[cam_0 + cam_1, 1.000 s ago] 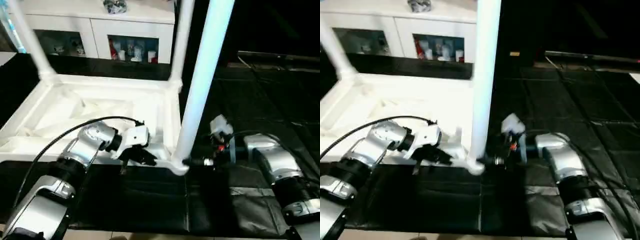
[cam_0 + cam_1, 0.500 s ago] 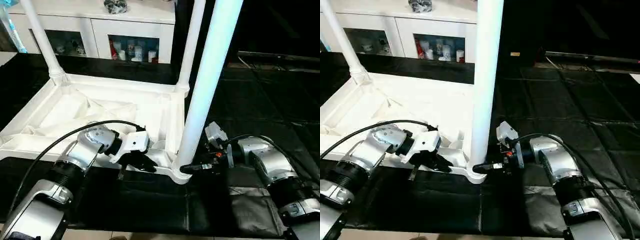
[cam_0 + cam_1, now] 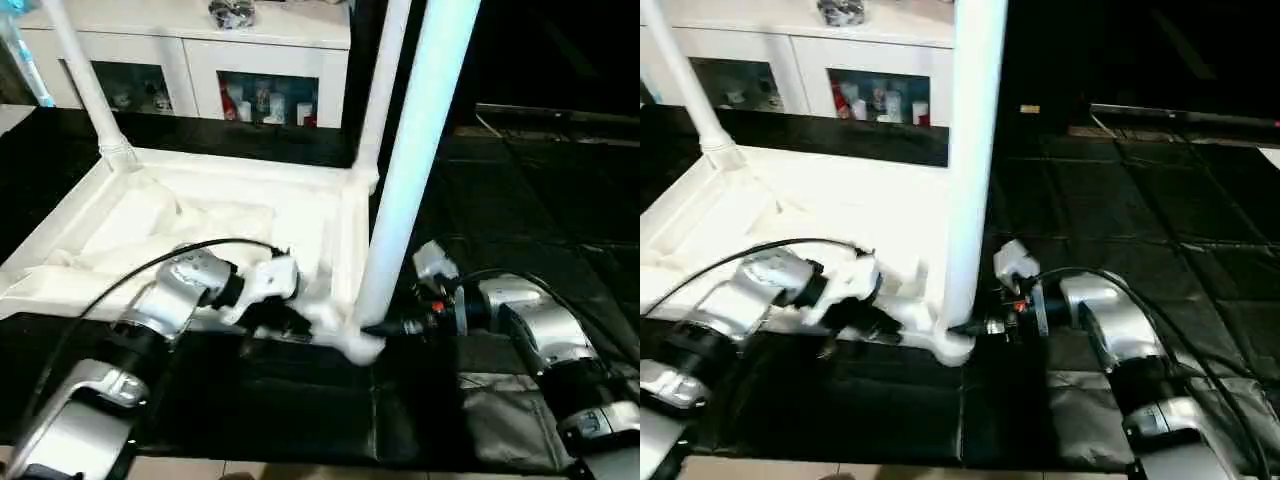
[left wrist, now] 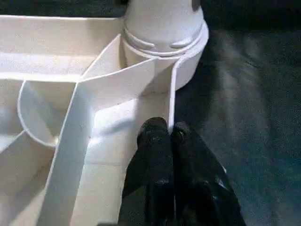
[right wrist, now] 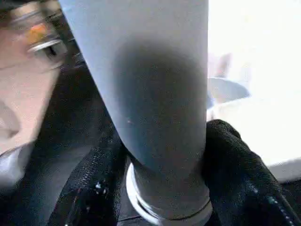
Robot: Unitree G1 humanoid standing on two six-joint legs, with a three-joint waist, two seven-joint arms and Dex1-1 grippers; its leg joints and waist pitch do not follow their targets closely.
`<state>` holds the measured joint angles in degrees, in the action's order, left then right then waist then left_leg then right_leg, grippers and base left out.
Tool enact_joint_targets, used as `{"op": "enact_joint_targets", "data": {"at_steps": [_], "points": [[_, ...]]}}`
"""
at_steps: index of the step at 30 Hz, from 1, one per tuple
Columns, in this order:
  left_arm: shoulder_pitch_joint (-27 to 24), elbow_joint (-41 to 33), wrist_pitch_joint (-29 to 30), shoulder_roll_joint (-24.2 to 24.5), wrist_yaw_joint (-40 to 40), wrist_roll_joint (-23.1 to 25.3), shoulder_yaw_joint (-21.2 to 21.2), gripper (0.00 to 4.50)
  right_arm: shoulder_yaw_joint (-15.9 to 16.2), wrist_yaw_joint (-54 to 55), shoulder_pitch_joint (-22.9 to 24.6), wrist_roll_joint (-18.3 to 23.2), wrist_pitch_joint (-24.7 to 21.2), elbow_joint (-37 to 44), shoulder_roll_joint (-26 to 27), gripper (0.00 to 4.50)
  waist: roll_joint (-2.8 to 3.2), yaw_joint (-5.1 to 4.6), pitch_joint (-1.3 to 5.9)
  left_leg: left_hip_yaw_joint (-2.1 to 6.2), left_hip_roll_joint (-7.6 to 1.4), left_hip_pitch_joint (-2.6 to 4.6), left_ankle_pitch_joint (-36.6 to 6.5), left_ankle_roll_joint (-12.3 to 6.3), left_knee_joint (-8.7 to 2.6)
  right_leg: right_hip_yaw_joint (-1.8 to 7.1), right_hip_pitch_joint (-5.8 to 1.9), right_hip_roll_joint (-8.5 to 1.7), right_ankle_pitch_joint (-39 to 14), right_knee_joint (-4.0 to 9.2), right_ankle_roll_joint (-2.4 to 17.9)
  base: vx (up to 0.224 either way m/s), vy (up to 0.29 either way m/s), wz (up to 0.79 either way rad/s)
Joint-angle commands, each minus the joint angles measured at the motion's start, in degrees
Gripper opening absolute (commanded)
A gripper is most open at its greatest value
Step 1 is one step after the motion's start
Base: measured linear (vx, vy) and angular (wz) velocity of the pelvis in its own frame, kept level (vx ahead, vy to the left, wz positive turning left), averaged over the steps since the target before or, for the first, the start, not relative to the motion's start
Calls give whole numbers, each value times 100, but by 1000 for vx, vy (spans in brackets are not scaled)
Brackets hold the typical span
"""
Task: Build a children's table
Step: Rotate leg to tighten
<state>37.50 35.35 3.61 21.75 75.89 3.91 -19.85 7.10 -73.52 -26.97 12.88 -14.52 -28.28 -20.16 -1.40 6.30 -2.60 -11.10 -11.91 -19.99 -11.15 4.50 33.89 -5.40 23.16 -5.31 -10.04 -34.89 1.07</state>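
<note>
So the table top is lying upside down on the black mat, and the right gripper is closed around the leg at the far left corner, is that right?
Not quite. The table top does lie upside down on the black mat, but the right gripper is closed around the leg at the near right corner, just above its socket, not the far left one. The right wrist view shows a finger on each side of that leg.

Black mat on the work table, white cabinet with glass doors behind, small items inside
</note>
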Motion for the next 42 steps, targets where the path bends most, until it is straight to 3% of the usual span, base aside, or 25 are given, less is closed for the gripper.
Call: {"op": "enact_joint_targets", "data": {"at_steps": [1,2,3,5,6,7,11,13,15,16,17,20,23,29,33,34,38,40,42], "points": [[154,-6,338,-418,-525,-102,35,0,44,652,19,-31,-196,115,322,207,-27,-38,315,77,-163,42,-1269,-29,-423,309,-278,-373,-2100,494,955,0,0,0],[177,11,497,-497,-678,-115,81,0,28,919,43,-105,-237,99,398,206,-26,-50,312,93,-160,24,-1273,-12,-431,303,-286,-375,-2165,491,926,0,0,0],[231,56,684,-649,-983,-124,167,0,-38,1342,66,-161,-291,86,570,205,32,-89,302,105,-154,14,-1291,28,-446,296,-285,-368,-2290,507,853,0,0,0],[351,154,1078,-980,-1509,-192,334,0,-224,2218,49,-201,-479,40,980,204,-4,-162,304,104,-129,13,-1364,63,-436,285,-277,-360,-2473,549,780,0,0,0],[395,213,1145,-1084,-1705,-186,375,0,-274,2461,26,-203,-537,12,1116,202,-1,-190,313,126,-125,-18,-1301,65,-443,273,-297,-360,-2497,541,738,0,0,0],[430,263,1189,-1152,-1845,-172,399,0,-304,2631,5,-214,-570,-15,1205,202,10,-207,324,124,-116,-4,-1285,36,-434,273,-286,-358,-2451,558,720,0,0,0],[748,728,1385,-1655,-2927,-160,713,0,-519,3929,-273,-364,-601,-428,1827,200,29,-291,330,112,-100,-23,-1212,-21,-423,277,-285,-323,-2036,539,872,0,0,0],[954,972,1408,-1896,-3610,-170,963,0,-547,4483,-429,-505,-503,-656,2063,200,43,-309,350,108,-102,11,-1187,15,-411,281,-265,-319,-1850,512,971,0,0,0],[1016,1035,1393,-1951,-3776,-131,982,0,-625,4736,-513,-508,-402,-785,2149,200,37,-291,349,104,-101,5,-1160,-37,-413,284,-279,-325,-1736,512,991,0,0,0],[1056,1043,1426,-1994,-3868,-30,929,0,-823,5081,-596,-487,-310,-884,2282,200,35,-295,362,103,-105,-21,-1040,-87,-413,290,-304,-322,-1468,480,1042,0,0,0],[1063,1036,1444,-2010,-3884,5,905,0,-881,5207,-623,-500,-259,-910,2322,268,36,-293,365,99,-106,-18,-990,-118,-412,290,-301,-324,-1369,479,1060,0,0,0],[1059,1004,1519,-2026,-3862,65,848,0,-923,5316,-607,-511,-242,-844,2391,267,42,-285,382,86,-106,-25,-724,-253,-401,296,-332,-314,-801,415,1211,0,0,0],[1078,1101,1481,-2008,-3899,102,843,0,-997,5396,-597,-515,-251,-803,2441,316,66,-292,368,83,-113,-15,-730,-308,-409,292,-337,-317,-718,420,1286,0,0,0],[1043,1279,1250,-1691,-3690,195,768,0,-1033,5295,-522,-527,-104,-734,2181,366,46,-305,344,92,-117,-6,-1090,-201,-441,295,-329,-333,-1328,491,1117,0,0,0],[878,1146,1047,-1397,-3257,226,657,0,-968,4782,-334,-512,-9,-435,1809,406,31,-290,361,88,-122,-17,-881,-275,-424,299,-350,-330,-954,452,1160,0,0,0],[772,1065,979,-1211,-2987,244,604,0,-979,4475,-250,-520,-9,-302,1499,419,31,-295,364,89,-122,-42,-785,-331,-419,302,-370,-330,-755,420,1212,0,0,0],[630,965,808,-977,-2554,234,520,0,-1030,3921,-201,-391,-154,-133,1080,443,34,-294,386,73,-120,-28,-587,-480,-387,306,-375,-323,-347,372,1415,0,0,0],[529,929,422,-755,-2085,229,378,0,-914,3107,-143,-270,-228,29,653,443,41,-283,365,68,-125,-26,-718,-534,-388,299,-369,-320,-476,393,1431,0,0,0],[511,924,351,-698,-1980,237,337,0,-900,2887,-138,-212,-226,66,565,443,45,-272,362,63,-144,-7,-792,-502,-392,308,-349,-329,-575,398,1424,0,0,0]]}}
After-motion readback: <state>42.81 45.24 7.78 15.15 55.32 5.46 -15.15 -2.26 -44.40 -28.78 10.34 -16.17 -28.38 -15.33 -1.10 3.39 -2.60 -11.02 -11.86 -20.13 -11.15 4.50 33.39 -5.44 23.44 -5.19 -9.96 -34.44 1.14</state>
